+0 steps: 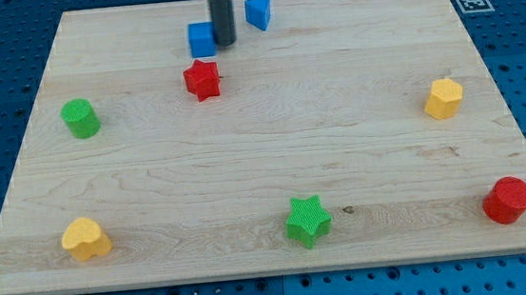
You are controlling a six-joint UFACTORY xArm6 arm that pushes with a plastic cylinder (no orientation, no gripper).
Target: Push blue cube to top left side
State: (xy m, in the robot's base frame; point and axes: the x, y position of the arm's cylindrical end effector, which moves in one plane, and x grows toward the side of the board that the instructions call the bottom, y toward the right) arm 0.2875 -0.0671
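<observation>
Smooth dark rod, tip (224, 44), touching blue cube (201, 39) at upper centre of pale wooden tabletop (340, 150); no claw visible.

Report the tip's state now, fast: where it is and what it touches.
My tip: no gripper, holds nothing; it sits right against the blue cube on that cube's right side, with the blue triangular block further right.

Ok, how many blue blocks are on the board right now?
2. The blue cube sits near the view's top, against the left of my tip. The blue triangular block lies just right of the rod, nearer the top edge. None looks hidden.
</observation>
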